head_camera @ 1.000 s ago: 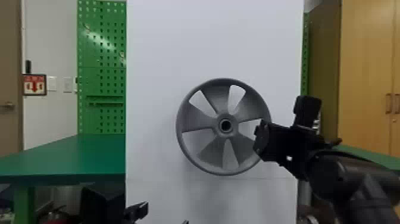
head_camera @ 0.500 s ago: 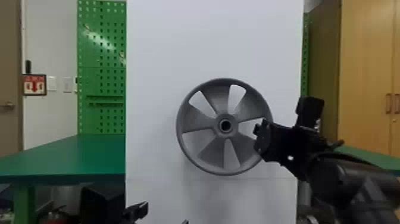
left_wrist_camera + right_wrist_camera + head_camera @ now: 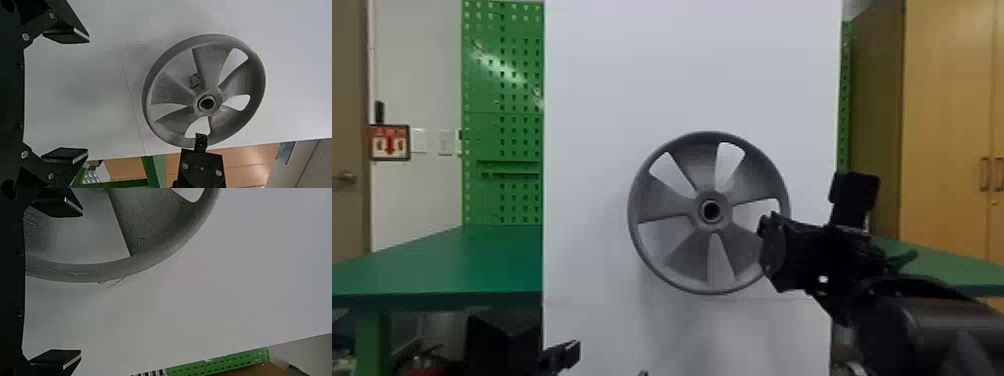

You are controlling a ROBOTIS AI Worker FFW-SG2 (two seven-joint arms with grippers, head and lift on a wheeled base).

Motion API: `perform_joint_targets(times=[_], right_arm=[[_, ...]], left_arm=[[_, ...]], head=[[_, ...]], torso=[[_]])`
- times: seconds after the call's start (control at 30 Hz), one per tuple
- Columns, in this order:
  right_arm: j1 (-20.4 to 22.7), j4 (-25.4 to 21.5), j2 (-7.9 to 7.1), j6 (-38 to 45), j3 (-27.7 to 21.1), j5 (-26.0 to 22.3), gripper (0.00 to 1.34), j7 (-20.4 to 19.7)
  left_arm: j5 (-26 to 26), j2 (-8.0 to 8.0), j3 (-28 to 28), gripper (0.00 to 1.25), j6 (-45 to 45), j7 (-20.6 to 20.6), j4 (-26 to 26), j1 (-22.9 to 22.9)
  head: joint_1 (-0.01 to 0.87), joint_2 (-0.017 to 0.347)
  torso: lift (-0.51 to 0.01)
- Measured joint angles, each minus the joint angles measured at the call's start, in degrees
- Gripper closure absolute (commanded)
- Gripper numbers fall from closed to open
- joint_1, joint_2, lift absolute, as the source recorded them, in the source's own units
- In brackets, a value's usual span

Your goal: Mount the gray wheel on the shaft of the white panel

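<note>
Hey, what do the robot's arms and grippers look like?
Mostly black. The right arm has a thick, rounded housing, with a boxy block near its wrist. The left gripper and right gripper each have two flat fingers with pale edge strips; round silvery screws dot the left one.

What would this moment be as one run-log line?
gray wheel: upright at white panel | right gripper: open, near wheel's rim | left gripper: open, empty
</note>
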Motion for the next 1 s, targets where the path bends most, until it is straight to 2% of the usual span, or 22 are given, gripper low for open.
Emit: perform_joint_targets(times=[0.27, 0.37, 0.57, 1.0], right_arm=[[8.1, -6.9, 0.28, -1.5, 2.3, 3.0, 0.05, 0.3], [10.8, -8.4, 0.31, -2.6, 2.7, 4.1, 0.05, 2.0], [16.6, -9.4, -0.06, -6.5, 2.8, 5.6, 0.06, 5.8], [30.7, -9.5, -0.68, -14.1, 1.9, 8.0, 0.06, 7.4]], left_arm=[[0.1, -0.43, 0.5, 0.26, -0.1, 0.0, 0.0, 0.4], [0.2, -0.56, 0.7, 0.26, -0.3, 0.0, 0.0, 0.6], [0.3, -0.82, 1.1, 0.26, -1.0, 0.0, 0.0, 1.1], [0.3, -1.40, 2.1, 0.26, -1.4, -0.3, -0.1, 1.7]], head=[[0.038, -0.013], [0.038, -0.013], [0.038, -0.013], [0.038, -0.013]], torso=[[-0.500], [-0.500], [-0.500], [-0.500]])
